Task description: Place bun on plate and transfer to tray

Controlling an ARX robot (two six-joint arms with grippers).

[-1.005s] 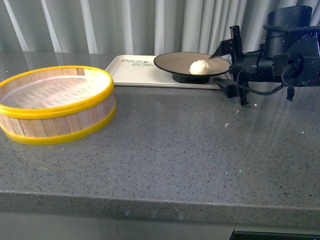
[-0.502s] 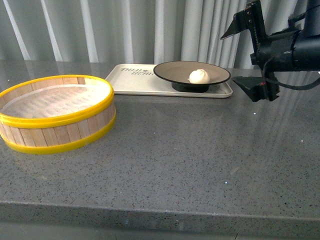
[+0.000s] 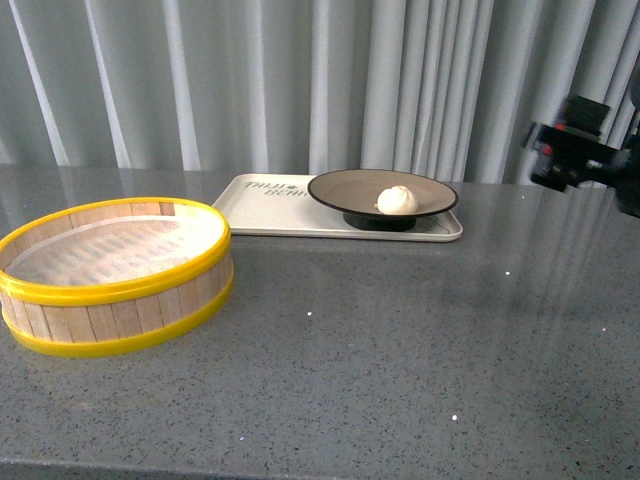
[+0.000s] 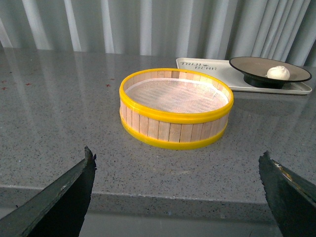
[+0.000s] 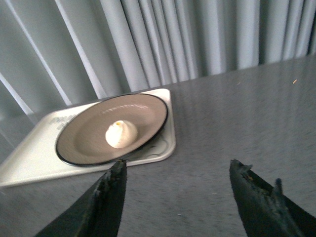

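Observation:
The white bun lies inside the beige, black-rimmed plate, a little off its middle. The plate stands on the cream tray at the back of the counter. In the right wrist view my right gripper is open and empty, apart from and short of the plate, the bun and the tray. Only a blurred part of the right arm shows in the front view, at the right edge. My left gripper hangs open and empty over the counter's front edge, far from the bun.
A yellow-rimmed wooden steamer basket sits at the front left of the grey speckled counter, with nothing in it; in the left wrist view the basket is ahead of the fingers. Grey curtains hang behind the counter.
My right gripper has drawn away from the plate, up and to the right, and has mostly left the front view. The plate with the bun has stayed on the tray.

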